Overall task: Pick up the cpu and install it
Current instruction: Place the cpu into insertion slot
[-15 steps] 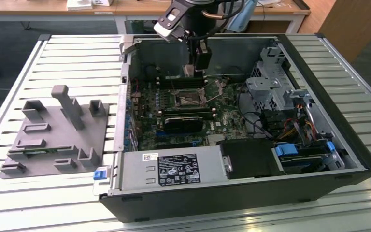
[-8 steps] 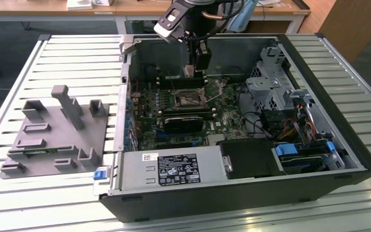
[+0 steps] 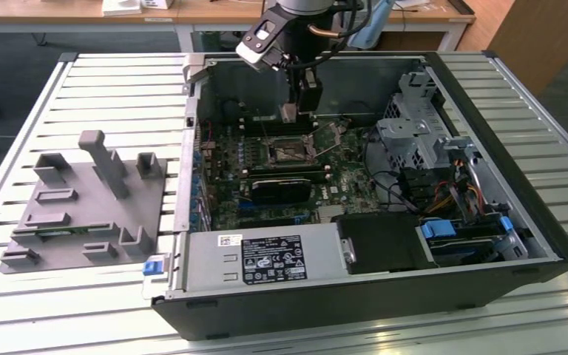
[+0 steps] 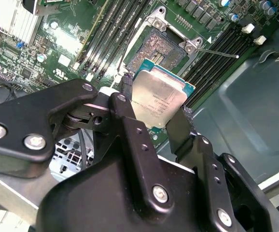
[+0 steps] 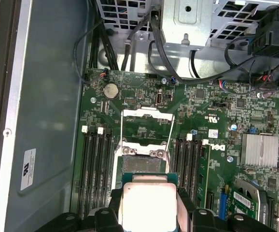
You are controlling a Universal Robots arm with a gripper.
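Inside the case [image 3: 363, 314], at the open socket's [image 4: 164, 47] edge, the gripper [image 4: 151, 116] pinches the cpu [image 4: 160, 94] by two sides. Seating well likely needs it level and squared to the frame.

The exterior view looks down at a slant from above and some way off, taking in the slatted tabletop [image 3: 116, 81] and the whole open computer case [image 3: 363, 303]. Both wrist views sit close over the motherboard [image 5: 202, 111] inside that case. The first wrist view faces almost straight down onto it. The second wrist view looks obliquely past the hand [image 4: 151, 113] and its black linkage. Both share the cpu socket [image 5: 142, 164] [image 4: 166, 46], the memory slots [image 5: 93, 169] [image 4: 110, 29] and the cpu [image 5: 149, 205] [image 4: 159, 101].
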